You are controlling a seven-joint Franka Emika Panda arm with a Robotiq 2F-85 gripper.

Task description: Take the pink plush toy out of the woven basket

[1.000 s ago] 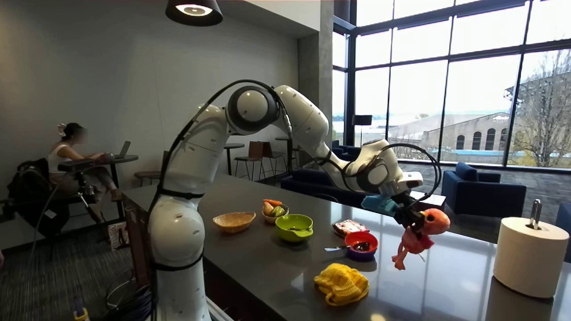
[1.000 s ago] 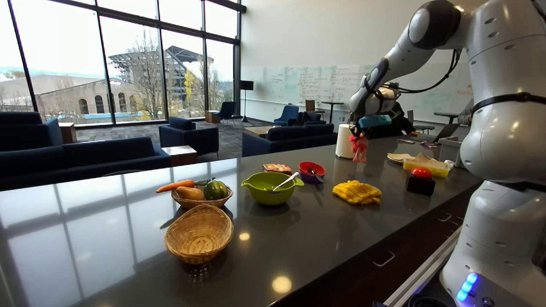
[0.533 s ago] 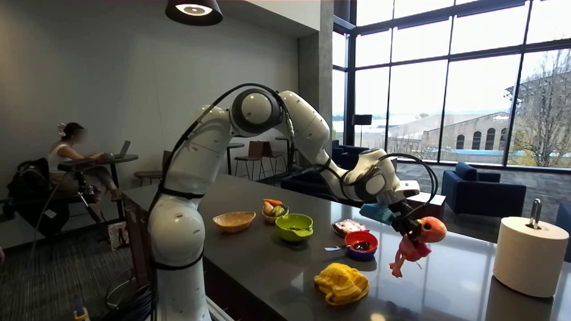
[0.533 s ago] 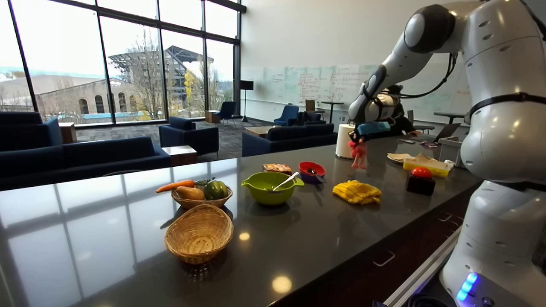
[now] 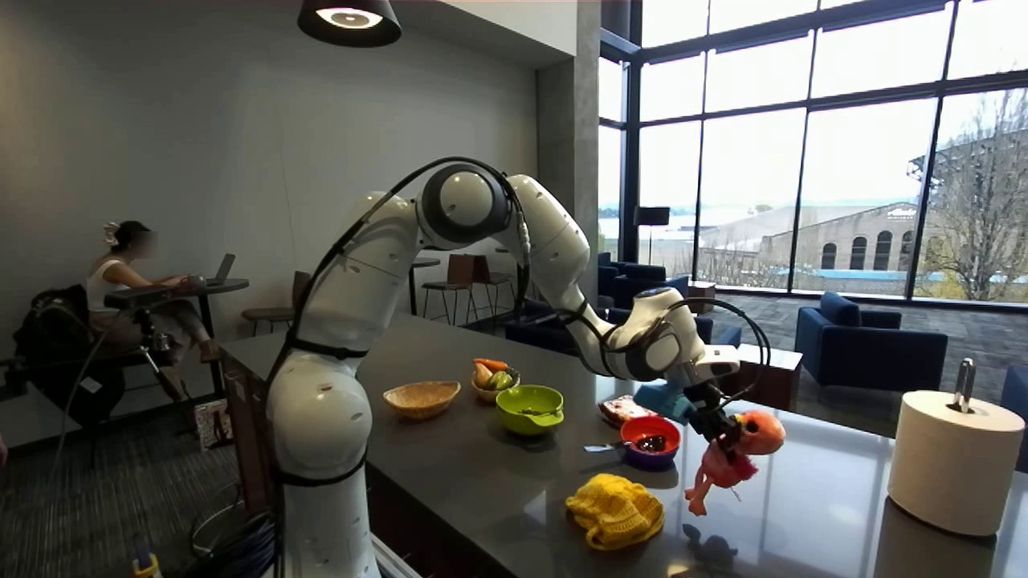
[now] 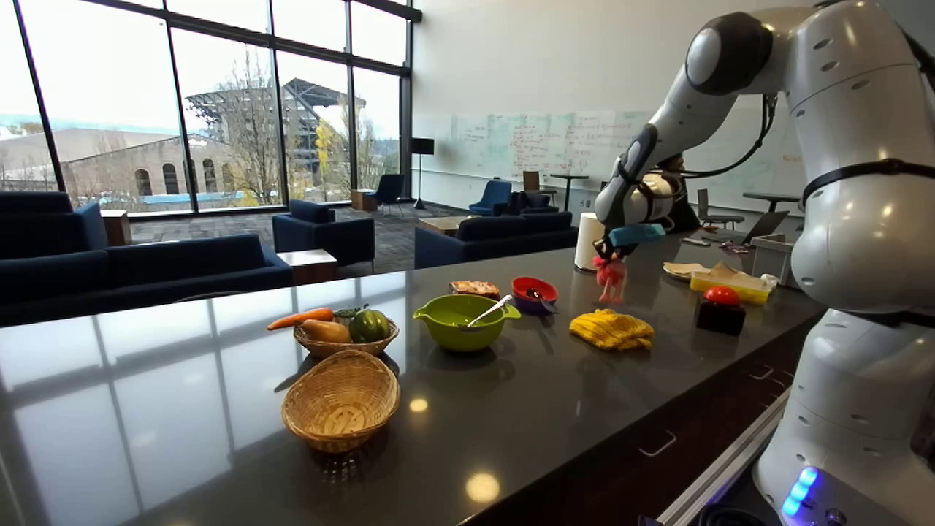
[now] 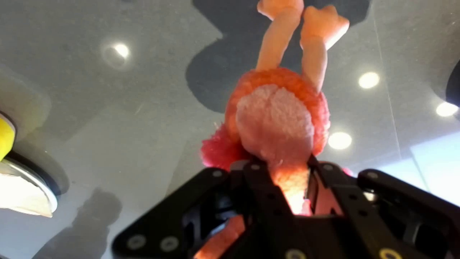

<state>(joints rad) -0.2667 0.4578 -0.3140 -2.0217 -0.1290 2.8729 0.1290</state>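
The pink plush toy [image 5: 719,468] hangs from my gripper [image 5: 731,436] above the dark tabletop, its legs pointing down; it also shows in an exterior view [image 6: 611,272]. In the wrist view my gripper [image 7: 285,163] is shut around the narrow upper part of the toy [image 7: 275,115], with its pink body and two legs beyond the fingertips. The toy's shadow lies on the table beneath its legs. The oval woven basket [image 6: 321,424] stands empty on the counter, far from the gripper; it also shows in an exterior view [image 5: 422,401].
A small basket [image 6: 380,346] of vegetables, a green bowl [image 6: 460,332], a red and purple bowl [image 6: 535,296] and a yellow knitted cloth [image 6: 612,330] stand along the counter. A paper towel roll [image 5: 956,466], a red button [image 6: 722,296] and a yellow tray [image 6: 730,288] are near the gripper's end.
My gripper has come down toward the tabletop with the toy still held, moving lower in both exterior views. The toy's shadow on the table has become visible. The baskets and bowls have not moved.
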